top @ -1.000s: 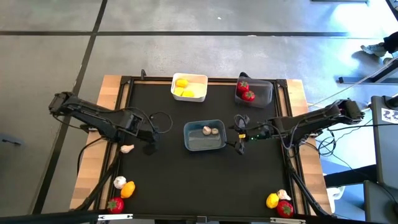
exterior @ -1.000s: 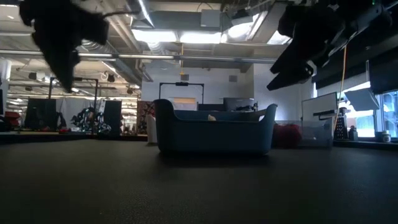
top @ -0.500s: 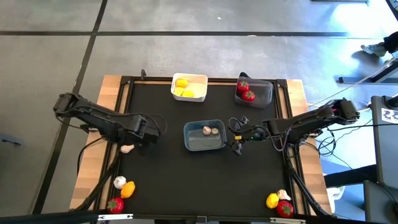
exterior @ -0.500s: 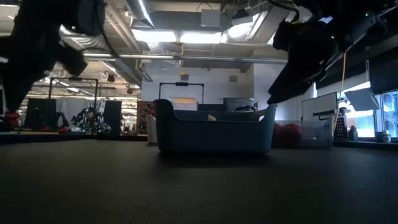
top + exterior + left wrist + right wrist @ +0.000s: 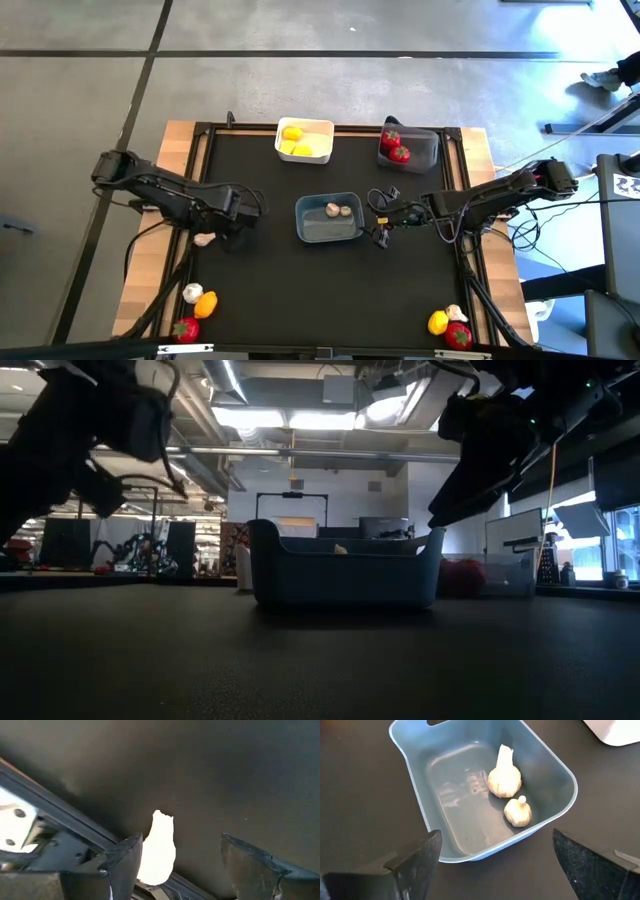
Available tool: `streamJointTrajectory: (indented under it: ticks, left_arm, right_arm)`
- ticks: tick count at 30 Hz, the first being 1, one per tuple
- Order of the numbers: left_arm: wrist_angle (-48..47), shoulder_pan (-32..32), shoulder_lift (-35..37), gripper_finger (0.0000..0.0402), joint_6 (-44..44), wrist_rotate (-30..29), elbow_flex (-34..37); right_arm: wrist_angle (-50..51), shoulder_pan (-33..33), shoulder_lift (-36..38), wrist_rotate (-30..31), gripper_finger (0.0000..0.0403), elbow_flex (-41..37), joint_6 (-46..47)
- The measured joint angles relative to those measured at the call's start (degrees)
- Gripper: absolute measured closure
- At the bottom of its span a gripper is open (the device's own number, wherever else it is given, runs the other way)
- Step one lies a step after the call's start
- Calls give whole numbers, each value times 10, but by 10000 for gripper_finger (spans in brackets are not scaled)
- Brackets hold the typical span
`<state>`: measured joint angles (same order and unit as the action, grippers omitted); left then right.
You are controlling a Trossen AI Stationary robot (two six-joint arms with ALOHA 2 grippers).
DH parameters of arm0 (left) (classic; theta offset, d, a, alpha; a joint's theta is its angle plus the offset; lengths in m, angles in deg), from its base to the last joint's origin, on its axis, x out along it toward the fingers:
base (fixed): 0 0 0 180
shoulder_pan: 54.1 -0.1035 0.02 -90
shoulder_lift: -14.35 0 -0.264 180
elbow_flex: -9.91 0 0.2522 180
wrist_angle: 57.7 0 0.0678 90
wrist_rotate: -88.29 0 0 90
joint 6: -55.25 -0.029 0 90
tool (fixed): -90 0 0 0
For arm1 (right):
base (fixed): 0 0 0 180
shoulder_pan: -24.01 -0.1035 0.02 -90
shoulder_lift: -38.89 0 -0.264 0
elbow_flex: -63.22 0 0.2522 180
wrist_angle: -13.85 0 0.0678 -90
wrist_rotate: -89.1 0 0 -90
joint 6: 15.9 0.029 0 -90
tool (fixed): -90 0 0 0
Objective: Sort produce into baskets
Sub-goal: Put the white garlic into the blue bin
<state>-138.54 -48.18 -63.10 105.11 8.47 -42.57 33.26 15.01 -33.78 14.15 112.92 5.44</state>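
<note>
Hovering above the whitish-beige garlic bulb [image 5: 204, 239] at the black mat's [image 5: 300, 290] nine-o'clock edge, left gripper [image 5: 232, 238] with fingers apart and nothing between them. Seen through the left wrist view: garlic bulb [image 5: 158, 847] close against one finger [image 5: 125, 865], off centre in the gap, with the other finger [image 5: 250, 867] well clear. Lying toward nine o'clock of the gripper in the high view, just beside it, on the mat at its border. Long axis running stem to base, roughly in line with the fingers' reach, so probably needing only a small shift toward nine o'clock before closing. Much nearer than the right arm. Parked at three o'clock of the blue-grey rounded plastic basket [image 5: 329, 220], right gripper [image 5: 384, 217], fingers wide and empty, looking into that basket [image 5: 555, 767] at two garlic bulbs [image 5: 506, 777].
</note>
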Motion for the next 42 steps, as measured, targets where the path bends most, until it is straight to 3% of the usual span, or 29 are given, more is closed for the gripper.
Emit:
streamJointTrajectory:
  ticks: [19,31,42]
  left_arm:
    - [7,-1,-138,151,-102,18,5]
    - [39,0,-145,287,-140,27,5]
    - [37,0,-145,369,-178,30,5]
  right_arm:
    - [0,0,0,0,26,0,0]
    - [0,0,0,25,26,0,6]
    - [0,0,0,25,26,0,9]
